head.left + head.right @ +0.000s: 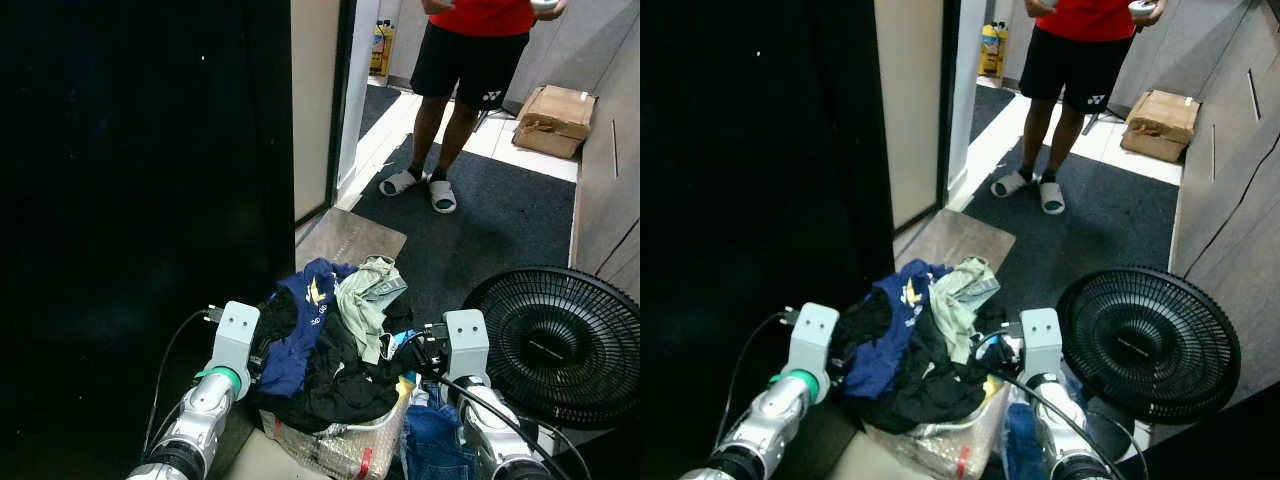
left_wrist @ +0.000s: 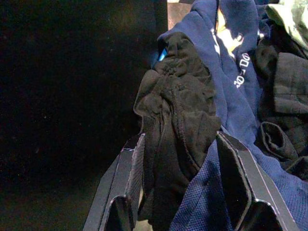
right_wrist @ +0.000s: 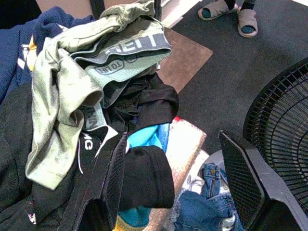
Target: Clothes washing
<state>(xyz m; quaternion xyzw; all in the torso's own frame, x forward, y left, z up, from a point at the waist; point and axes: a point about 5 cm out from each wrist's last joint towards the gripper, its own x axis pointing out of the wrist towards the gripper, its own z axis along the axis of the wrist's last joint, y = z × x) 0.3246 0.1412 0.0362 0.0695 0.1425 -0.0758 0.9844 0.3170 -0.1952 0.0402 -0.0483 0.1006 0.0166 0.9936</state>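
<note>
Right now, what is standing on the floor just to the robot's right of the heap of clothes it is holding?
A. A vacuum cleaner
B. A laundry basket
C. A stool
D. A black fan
D: a black fan with a round grille stands on the dark carpet beside the pile of clothes, close to the right gripper.

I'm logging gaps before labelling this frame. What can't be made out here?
- Dark area, eye views: too dark to tell what it is.
- Container under the clothes pile: mostly covered by clothes, type unclear.
- Person: cut off above the waist by the top edge.
- Fan: base hidden, partly behind the right arm.
</note>
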